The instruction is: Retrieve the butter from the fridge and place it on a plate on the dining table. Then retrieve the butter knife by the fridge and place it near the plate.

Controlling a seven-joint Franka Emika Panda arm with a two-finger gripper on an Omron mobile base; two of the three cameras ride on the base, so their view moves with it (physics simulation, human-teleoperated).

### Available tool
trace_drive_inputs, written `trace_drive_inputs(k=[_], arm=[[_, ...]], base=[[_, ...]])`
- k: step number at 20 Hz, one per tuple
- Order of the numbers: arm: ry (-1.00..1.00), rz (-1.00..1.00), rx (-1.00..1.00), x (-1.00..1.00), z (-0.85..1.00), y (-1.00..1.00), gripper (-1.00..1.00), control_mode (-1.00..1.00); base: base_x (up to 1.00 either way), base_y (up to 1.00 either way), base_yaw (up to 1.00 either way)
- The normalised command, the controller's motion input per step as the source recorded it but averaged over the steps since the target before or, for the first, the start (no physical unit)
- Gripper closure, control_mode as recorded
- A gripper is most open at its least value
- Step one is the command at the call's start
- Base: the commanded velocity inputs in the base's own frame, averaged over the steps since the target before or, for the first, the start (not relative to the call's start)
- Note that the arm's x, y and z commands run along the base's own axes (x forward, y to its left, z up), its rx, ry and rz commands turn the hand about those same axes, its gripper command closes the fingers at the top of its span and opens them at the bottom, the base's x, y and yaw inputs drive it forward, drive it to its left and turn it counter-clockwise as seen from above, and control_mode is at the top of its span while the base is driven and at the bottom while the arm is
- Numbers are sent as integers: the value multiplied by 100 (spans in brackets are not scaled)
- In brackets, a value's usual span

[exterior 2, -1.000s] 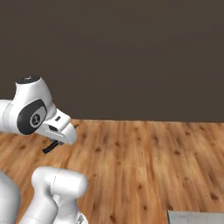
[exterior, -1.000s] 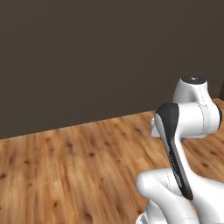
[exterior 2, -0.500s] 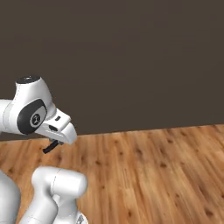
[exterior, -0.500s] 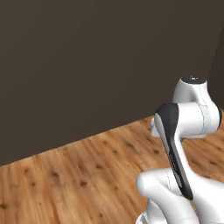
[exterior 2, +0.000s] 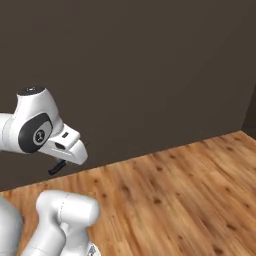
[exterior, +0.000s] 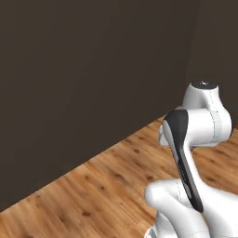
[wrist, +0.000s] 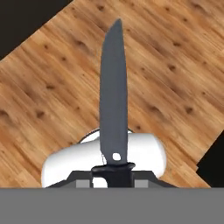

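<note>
The butter knife [wrist: 113, 92] is a slim all-dark blade that points up the hand view, over wooden floor. My gripper [wrist: 113, 169] is shut on its handle end. In the right base view the gripper [exterior 2: 64, 161] hangs under the white wrist at the left, and a dark end of the knife [exterior 2: 57, 167] sticks out below it. The arm is folded close over the base. The butter, the fridge, the plate and the dining table are out of view.
A tall dark wall [exterior: 83, 69] rises close ahead, with a corner [exterior: 193, 51] at the right of the left base view. Brown wooden floor [exterior 2: 175, 200] stretches in front of the base and off to the right.
The whole picture has shifted in both base views, so the base has moved: the wall's foot now slants and stands nearer. The arm keeps its pose, the knife still held.
</note>
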Motion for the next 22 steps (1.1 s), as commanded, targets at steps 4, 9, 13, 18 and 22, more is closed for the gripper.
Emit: trace_drive_inputs(k=[4, 9, 13, 18, 22], arm=[[0, 0, 0, 0, 0, 0, 100, 100], [0, 0, 0, 0, 0, 0, 100, 100], [0, 0, 0, 0, 0, 0, 100, 100], [0, 0, 0, 0, 0, 0, 100, 100], [0, 0, 0, 0, 0, 0, 100, 100]], base=[[79, -34, -53], [69, -44, -55], [65, -44, -56], [65, -37, -57], [74, -6, -56]])
